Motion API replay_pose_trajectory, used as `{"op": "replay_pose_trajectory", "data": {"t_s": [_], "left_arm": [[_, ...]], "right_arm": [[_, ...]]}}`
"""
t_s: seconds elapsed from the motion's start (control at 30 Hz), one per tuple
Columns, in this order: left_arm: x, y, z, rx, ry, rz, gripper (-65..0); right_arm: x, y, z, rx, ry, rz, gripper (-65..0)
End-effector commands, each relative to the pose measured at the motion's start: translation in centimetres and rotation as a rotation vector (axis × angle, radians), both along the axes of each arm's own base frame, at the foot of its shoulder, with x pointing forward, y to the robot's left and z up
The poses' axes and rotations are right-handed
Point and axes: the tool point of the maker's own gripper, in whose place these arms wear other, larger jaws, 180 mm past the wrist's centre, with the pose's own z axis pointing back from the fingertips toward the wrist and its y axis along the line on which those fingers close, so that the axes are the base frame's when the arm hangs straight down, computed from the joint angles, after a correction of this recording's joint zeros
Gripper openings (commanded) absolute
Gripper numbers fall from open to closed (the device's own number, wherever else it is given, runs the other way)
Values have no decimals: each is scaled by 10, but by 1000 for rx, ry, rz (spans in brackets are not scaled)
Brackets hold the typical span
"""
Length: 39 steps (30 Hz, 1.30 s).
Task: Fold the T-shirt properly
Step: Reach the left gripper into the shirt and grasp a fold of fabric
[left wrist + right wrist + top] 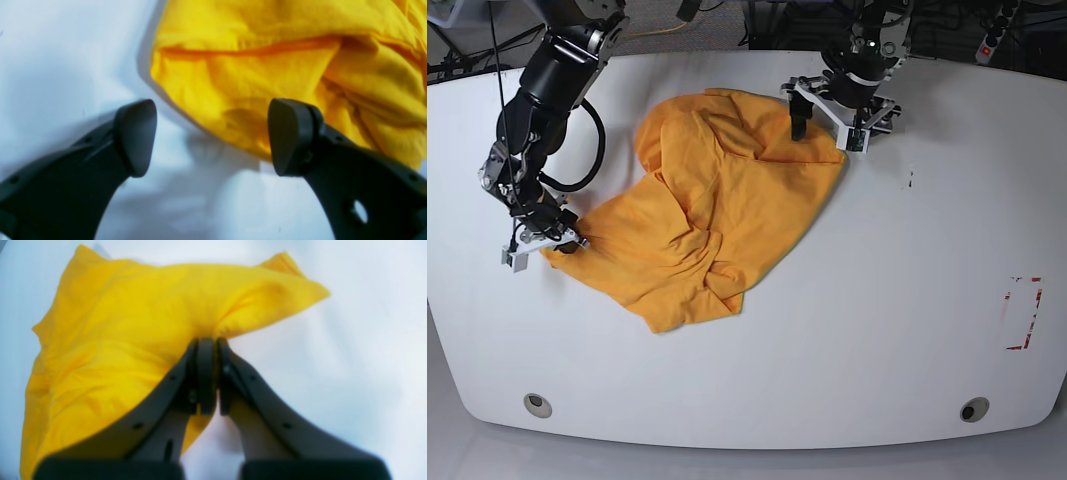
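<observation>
We see the T-shirt (pixel 712 215): soft matt orange-yellow cloth, wrinkled, stitched hem | the table (pixel 897 300): smooth white surface with a faint sheen | the left gripper (pixel 212 136): matt black plastic, smooth rounded pads | the right gripper (pixel 206 343): the same matt black plastic | arm housings: we make out dark semi-gloss casing, white brackets

Bright, even light, soft focus up close.
Both wrist views are blurry, worst at the dark fingers (pixel 136 136) along the bottom; the white table (pixel 907 330) glares pale blue, with faint shadows just beside the T-shirt (pixel 267 83); base view sharp.
</observation>
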Motion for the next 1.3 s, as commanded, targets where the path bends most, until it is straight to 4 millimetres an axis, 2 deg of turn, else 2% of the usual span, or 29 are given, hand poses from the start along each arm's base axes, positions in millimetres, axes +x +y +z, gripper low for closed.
{"op": "replay_pose_trajectory", "data": {"t_s": [0.0, 0.07, 0.13, 0.17, 0.2, 0.33, 0.37, 0.43, 0.53, 0.63, 0.83, 0.97, 1.1, 1.27], "left_arm": [[-1, -10, -2, -19, 18, -21, -165], [2, -12, -2, -19, 15, -27, -181], [-3, -12, -11, -14, 40, -30, -264], [-1, -12, -12, -12, 40, -30, -308], [4, -11, -13, -9, 34, -29, -388], [9, -8, -21, 7, 45, -30, -632], [9, -7, -22, 12, 48, -32, -650], [9, -5, -23, 17, 48, -33, -649], [13, 14, -21, 50, 37, -18, -642], [32, 26, -2, 67, -31, 2, -642], [55, 38, 36, 164, -111, -33, -640], [77, 48, 65, 278, -211, -40, -639], [100, 62, 102, 430, -340, -55, -636], [132, 66, 146, 568, -451, -50, -635]], "right_arm": [[13, -7, 21, -19, -65, -1, -650], [12, -7, 20, -19, -63, -1, -650], [12, -7, 20, -19, -63, -1, -650], [12, -7, 20, -19, -62, -1, -650], [12, -7, 20, -19, -62, -1, -650], [4, -10, 14, -25, -43, -2, -650], [3, -11, 15, -34, -44, -2, -650], [2, -18, 22, -59, -58, -4, -650], [-2, -22, 30, -89, -73, -2, -650], [1, -26, 50, -129, -121, 1, -650], [10, -21, 77, -187, -199, 55, -650], [25, -27, 108, -238, -269, 73, -650], [49, -12, 136, -296, -323, 163, -650], [79, -2, 174, -347, -390, 210, -650]]}}
